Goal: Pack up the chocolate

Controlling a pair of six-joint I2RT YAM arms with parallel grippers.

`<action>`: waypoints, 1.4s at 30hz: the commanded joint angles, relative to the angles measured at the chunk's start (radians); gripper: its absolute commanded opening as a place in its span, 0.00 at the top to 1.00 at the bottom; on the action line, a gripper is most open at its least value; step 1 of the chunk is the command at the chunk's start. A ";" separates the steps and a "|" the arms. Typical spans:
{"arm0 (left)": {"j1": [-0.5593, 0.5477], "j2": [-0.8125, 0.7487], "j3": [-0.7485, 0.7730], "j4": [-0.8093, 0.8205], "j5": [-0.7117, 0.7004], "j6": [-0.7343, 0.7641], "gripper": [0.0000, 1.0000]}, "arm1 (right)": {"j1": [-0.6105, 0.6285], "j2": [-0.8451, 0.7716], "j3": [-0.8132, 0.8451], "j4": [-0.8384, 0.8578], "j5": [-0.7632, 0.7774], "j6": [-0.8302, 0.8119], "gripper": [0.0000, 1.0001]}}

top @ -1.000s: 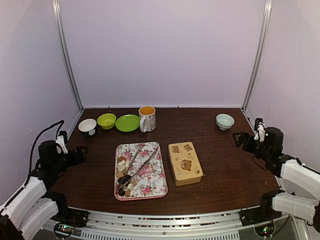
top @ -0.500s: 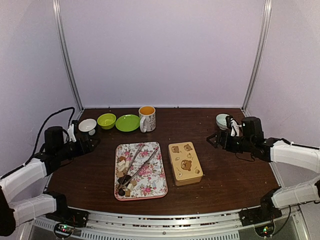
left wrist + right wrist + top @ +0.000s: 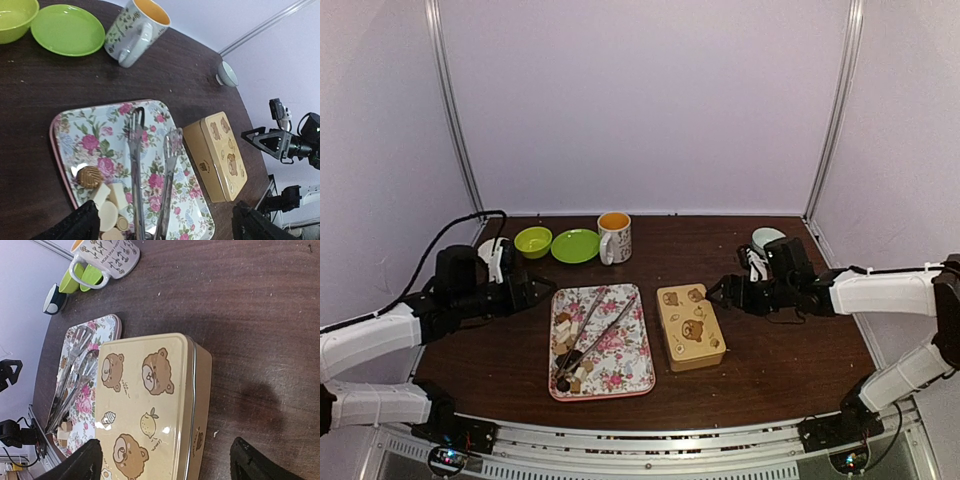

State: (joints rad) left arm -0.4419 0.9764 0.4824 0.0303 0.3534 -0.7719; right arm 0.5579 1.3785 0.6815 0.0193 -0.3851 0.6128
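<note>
**Both grippers spread and empty; chocolate nearer the left arm**

The left gripper (image 3: 162,231) has its fingers (image 3: 75,227) wide apart, holding nothing, beside the far-left corner of the floral tray (image 3: 107,120). The chocolate (image 3: 107,200) lies just ahead of the left finger, clustered at the near end beside the tongs (image 3: 136,165), which run lengthwise along the tray. The right gripper (image 3: 165,462) is likewise spread and empty, facing the closed tin (image 3: 145,405) (lid on, long axis parallel to the tray). The tin stands between it and the chocolate, so the left arm is the nearer.

Dark wood table (image 3: 770,340): floral tray (image 3: 632,368), bear tin (image 3: 690,326), mug (image 3: 614,238), green saucer (image 3: 575,246).
</note>
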 commanded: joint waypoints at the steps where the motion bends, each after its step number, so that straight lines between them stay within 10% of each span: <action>1: -0.151 0.101 0.081 0.078 -0.076 -0.056 0.05 | 0.039 0.047 0.026 0.027 -0.012 0.021 0.12; 23: -0.484 0.764 0.461 0.276 -0.008 -0.220 0.19 | 0.134 0.087 0.038 0.017 0.000 0.062 0.27; 42: -0.501 0.930 0.554 0.302 -0.005 -0.242 0.31 | 0.154 0.080 0.035 0.001 0.027 0.076 0.27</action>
State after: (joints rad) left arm -0.9398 1.8805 0.9936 0.2981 0.3401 -1.0191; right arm 0.7021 1.4651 0.7006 0.0223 -0.3843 0.6846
